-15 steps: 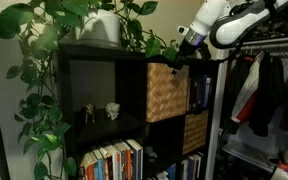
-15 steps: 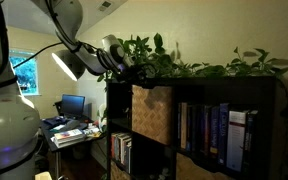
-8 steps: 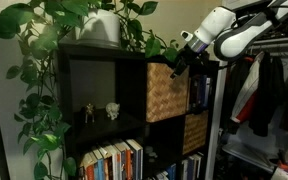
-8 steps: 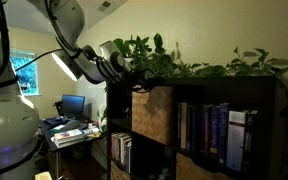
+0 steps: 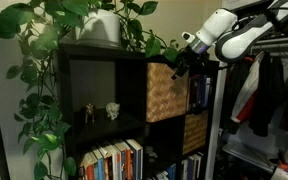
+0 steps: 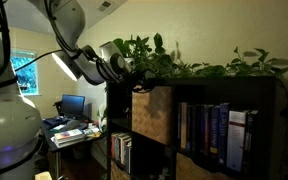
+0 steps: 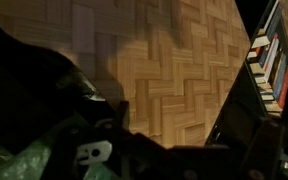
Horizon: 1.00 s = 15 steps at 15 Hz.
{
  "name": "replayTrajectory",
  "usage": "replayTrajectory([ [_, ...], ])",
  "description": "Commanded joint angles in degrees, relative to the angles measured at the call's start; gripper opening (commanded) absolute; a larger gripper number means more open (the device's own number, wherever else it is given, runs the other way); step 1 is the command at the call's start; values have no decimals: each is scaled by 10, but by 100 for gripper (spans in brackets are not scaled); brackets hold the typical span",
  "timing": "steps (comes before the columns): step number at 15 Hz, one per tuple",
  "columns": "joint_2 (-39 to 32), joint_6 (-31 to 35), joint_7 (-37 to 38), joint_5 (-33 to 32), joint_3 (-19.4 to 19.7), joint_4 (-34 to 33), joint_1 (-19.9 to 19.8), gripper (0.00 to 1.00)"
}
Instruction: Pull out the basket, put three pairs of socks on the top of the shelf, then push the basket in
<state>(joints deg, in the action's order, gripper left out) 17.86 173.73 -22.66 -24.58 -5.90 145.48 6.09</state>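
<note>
One cube-shaped basket of light tan woven wicker (image 5: 166, 92) sits in an upper compartment of the tall black cube shelf (image 5: 84, 48). My claw (image 5: 177, 64) hangs at its top front rim, likely to hook it out. The claw is fully open.

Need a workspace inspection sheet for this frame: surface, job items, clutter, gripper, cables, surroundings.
Surface: shelf top board crowded with leafy plants.
Job's things: basket in an upper compartment; socks nothing seen.
Clutter: figurines and books in other compartments.
Gripper: gripper at the basket's top front edge; fully open.
Cables: black cables along the robot arm.
Surroundings: hanging clothes; desk with monitor.
</note>
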Motion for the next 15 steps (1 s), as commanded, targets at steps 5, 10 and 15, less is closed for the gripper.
replayTrajectory([
  [5,39,-78,-148,86,91,44,117,100],
  [10,60,-62,-116,32,48,36,48,100],
  [15,44,-27,-105,16,44,5,17,100],
])
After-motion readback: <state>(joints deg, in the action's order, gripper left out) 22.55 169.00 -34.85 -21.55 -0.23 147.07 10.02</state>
